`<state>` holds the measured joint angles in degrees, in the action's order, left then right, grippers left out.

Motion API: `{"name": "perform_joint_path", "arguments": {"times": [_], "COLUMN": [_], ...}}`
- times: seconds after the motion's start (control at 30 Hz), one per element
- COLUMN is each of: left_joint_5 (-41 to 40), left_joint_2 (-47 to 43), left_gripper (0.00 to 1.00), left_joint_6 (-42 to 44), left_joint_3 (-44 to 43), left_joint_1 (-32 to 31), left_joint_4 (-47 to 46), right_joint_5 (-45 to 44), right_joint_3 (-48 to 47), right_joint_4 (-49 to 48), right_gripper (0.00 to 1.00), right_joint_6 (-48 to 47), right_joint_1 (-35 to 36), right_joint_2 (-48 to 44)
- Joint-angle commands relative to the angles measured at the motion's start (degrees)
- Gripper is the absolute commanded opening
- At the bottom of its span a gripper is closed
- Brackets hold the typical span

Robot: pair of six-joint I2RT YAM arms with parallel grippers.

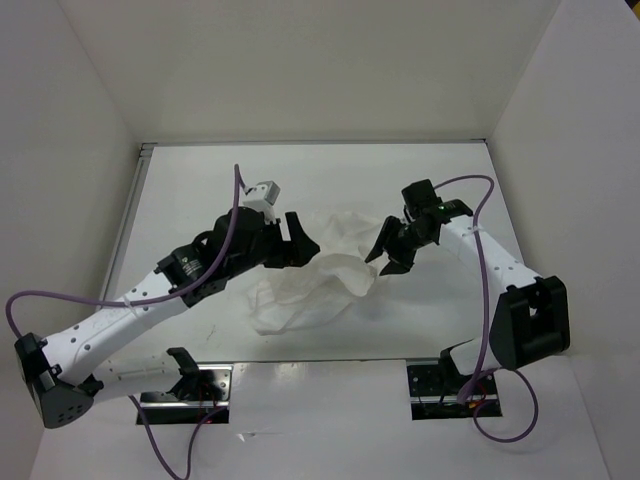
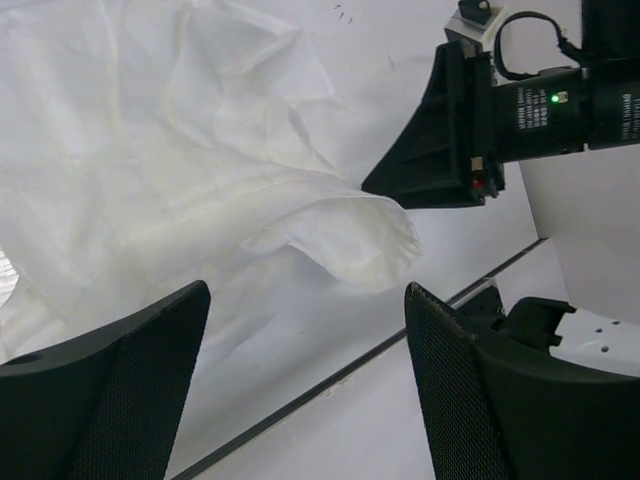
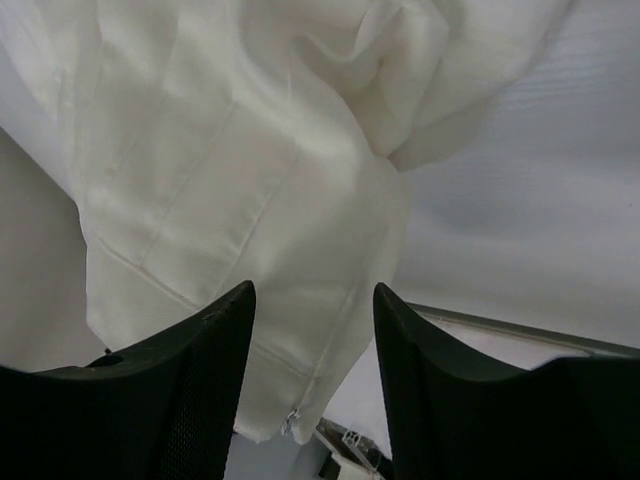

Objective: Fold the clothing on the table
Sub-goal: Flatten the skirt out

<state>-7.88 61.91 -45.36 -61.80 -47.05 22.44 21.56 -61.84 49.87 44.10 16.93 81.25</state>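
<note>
clothing (image 1: pixel 315 275): one loose crumpled heap mid-table (image 1: pixel 200 180), sitting right between the two grippers, nothing folded yet

left gripper (image 1: pixel 303 245): jaws spread wide with nothing in them, just beside the heap's left edge

right gripper (image 1: pixel 388 257): fingers apart too, and as far as I can see it's not holding anything. Tips are just beside a puffed-up fold on the right side.

which way it lies: to the right of the left gripper and to the left of the right one, so both point inward at it

long axis: roughly diagonal from above, far-right down to near-left

nearer arm: the right one. The right wrist view has a stitched edge straight ahead of its fingers.

next move, my guess: each side needs to find a real edge or corner, not just a bunch of cloth, and the right one looks better lined up for that
</note>
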Motion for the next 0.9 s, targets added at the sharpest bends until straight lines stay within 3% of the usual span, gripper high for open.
{"name": "perform_joint_path", "arguments": {"times": [0.0,0.17,0.4,0.87], "left_joint_5": [-3.1,-3.72,-4.77,-5.83], "left_joint_2": [-3.1,-4.86,-7.23,-9.88], "left_gripper": [0.86,0.86,0.86,0.86], "left_joint_6": [-2.09,-2.62,-4.38,-5.96], "left_joint_3": [0.8,2.12,4.41,6.43], "left_joint_1": [0.2,1.34,1.87,2.4], "left_joint_4": [0.23,1.29,3.05,4.63], "right_joint_5": [5.94,6.56,8.15,3.31], "right_joint_3": [-2.06,1.72,8.93,7.44], "right_joint_4": [5.13,9.98,11.04,-2.05], "right_gripper": [0.57,0.5,0.54,0.55], "right_joint_6": [-0.41,-1.82,-1.82,4.33], "right_joint_1": [-0.14,-0.14,0.47,4.6], "right_joint_2": [-0.57,-3.81,-6.02,-1.28]}}
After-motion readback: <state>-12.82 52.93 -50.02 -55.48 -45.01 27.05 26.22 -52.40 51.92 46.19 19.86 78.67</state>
